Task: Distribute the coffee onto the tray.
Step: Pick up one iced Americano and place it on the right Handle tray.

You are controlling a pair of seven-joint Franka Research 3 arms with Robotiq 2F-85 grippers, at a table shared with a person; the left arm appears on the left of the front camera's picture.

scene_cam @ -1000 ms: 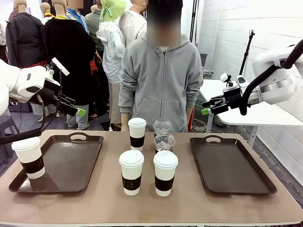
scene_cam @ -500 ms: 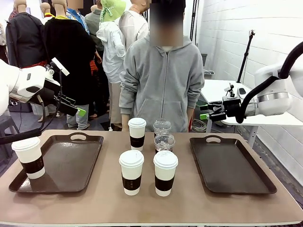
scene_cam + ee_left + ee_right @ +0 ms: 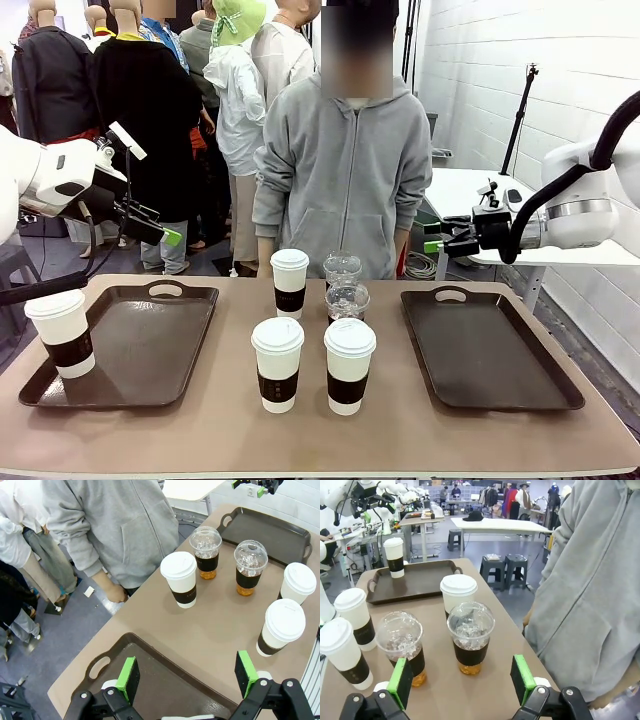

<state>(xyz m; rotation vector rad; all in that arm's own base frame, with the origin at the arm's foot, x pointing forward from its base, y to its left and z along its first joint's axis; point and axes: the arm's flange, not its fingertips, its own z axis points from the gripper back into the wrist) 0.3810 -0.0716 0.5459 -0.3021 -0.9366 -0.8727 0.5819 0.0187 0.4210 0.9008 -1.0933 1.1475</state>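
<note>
The table (image 3: pixel 400 430) carried everything. A person (image 3: pixel 345 170) in a grey hoodie stood at its far side with arms down, taking no part.

Two dark trays lay well apart on the table, the left tray (image 3: pixel 150 350) and the right tray (image 3: pixel 490 350), with most of the drinks between them. The right tray was bare.

The left end effector (image 3: pixel 187 674) hung high over the left tray with its fingers spread and nothing between them. The right end effector (image 3: pixel 461 677) hung high beside the right tray's far end. It too was spread and empty, and it faced the middle of the table.

One cup (image 3: pixel 62 335) stood upright on the near left corner of the left tray. Three white cups (image 3: pixel 277 365) stood upright in the middle of the table, two in front and one behind. Two iced cups (image 3: pixel 347 300) stood just beside the rear one, one behind the other.

By my count, one drink of six had been placed and five waited on the table, so the job was barely begun. The right end effector looked lined up on the iced cups, and one of those seemed the likely next pick for the bare tray.
</note>
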